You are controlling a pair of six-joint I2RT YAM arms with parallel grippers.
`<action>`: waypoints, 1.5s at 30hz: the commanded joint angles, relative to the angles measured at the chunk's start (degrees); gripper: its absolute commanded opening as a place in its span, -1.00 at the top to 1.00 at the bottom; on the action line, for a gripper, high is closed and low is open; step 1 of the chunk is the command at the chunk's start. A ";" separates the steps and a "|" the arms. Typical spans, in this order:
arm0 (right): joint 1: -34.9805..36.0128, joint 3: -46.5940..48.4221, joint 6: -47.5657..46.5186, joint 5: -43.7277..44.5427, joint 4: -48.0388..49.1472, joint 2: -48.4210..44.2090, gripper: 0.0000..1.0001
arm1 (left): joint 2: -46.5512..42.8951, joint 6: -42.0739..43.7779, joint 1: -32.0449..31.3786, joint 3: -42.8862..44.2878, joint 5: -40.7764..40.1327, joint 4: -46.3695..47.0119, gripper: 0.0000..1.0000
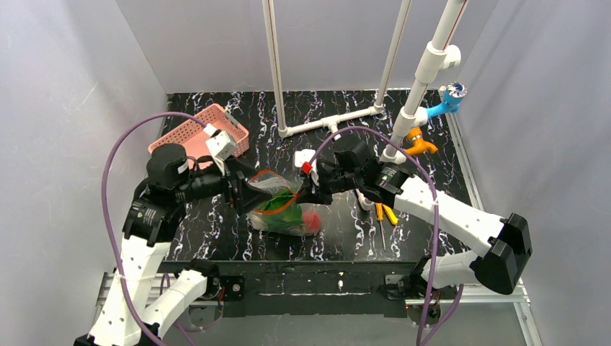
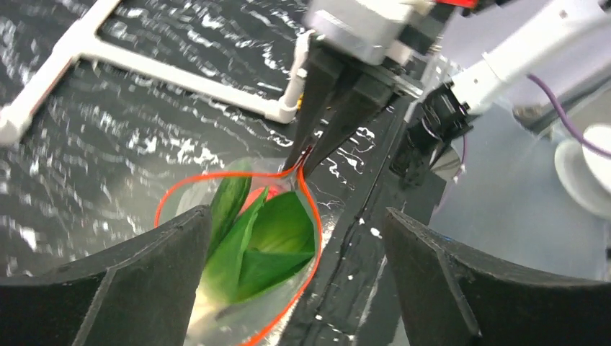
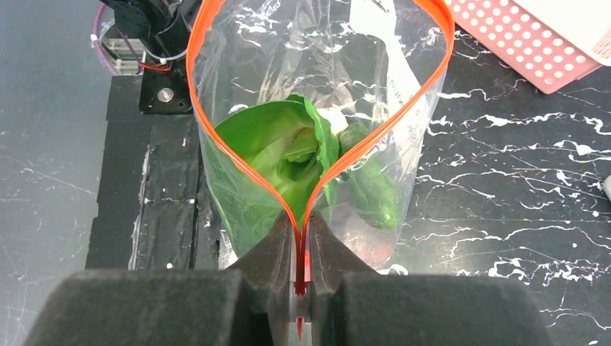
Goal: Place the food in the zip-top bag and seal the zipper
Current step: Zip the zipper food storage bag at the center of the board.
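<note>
Clamped tight, the right gripper (image 3: 301, 231) has its two dark fingers pressed together on one end of the zipper (image 3: 190, 65), with the red-orange strip's two sides pinched flat between them. From that pinch the strip splits and spreads into a wide teardrop loop, so the mouth of the zip-top bag (image 3: 288, 58) gapes across most of its length.

Facing it from the other end of the bag, the left gripper (image 2: 297, 216) has its fingers spread far apart, one on each side of the open mouth and gripping nothing. Whether either finger touches the plastic, I cannot tell.

Inside the clear, crinkly bag sits the bok choy (image 3: 274, 144), its broad green leaves filling the middle just under the zipper. A slimmer, darker green piece, which looks like the cucumber (image 3: 375, 191), lies beside it. From above, a red round tomato (image 1: 312, 221) shows through the plastic at the low end nearer the right arm.

The bag hangs between the two arms over the middle of the black marbled tabletop (image 1: 216, 238). A pink basket (image 1: 184, 133) stands behind the left arm, well apart from the bag. Yellow-handled tools (image 1: 385, 214) lie under the right arm. A white pipe frame (image 1: 331, 119) stands at the back.
</note>
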 commanded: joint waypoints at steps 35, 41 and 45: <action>-2.48 0.60 2.22 -0.28 -1.11 -7.53 0.82 | 20.10 47.23 -18.41 0.99 -1.94 -7.12 0.35; -2.54 -8.50 11.49 5.27 12.26 -13.82 -0.20 | 19.19 45.79 -18.40 0.57 -1.22 -8.45 1.00; -2.93 -18.34 16.59 4.84 25.20 -18.82 -0.53 | 16.90 43.49 -18.41 -2.08 -0.46 -6.21 1.00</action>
